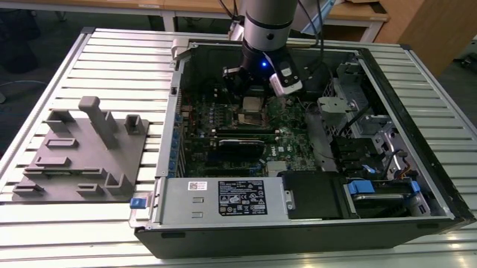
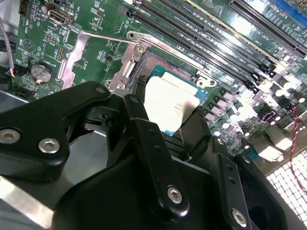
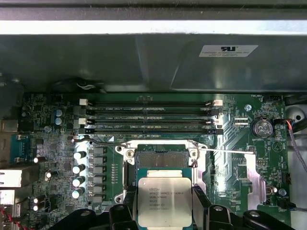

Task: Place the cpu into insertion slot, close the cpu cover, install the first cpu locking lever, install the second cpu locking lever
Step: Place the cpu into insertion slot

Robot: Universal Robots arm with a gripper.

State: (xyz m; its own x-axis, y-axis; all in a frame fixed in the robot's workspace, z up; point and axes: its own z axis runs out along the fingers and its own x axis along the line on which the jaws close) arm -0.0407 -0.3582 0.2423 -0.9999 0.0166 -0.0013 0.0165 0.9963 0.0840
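A slatted metal bench [image 1: 111, 50] carries an open computer case [image 1: 223, 234] across its middle and towards its edge on the exterior view's right. A grey tray of moulded holders [image 1: 67, 184] lies by the opposite edge. The arm [image 1: 266, 28] reaches down into the case near its far wall, over the green board [image 1: 287, 145]. In the first wrist view the socket [image 3: 160, 157] lies open, its dark centre bare inside the silver rim. The chip [image 3: 164, 199] is clamped flat between the black fingers [image 3: 201, 206], one on each side edge, overlapping the socket's near edge and not seated. I judge the first step, placing the chip, to be in hand. Seating it likely calls for the chip to be squared to the rim and level.
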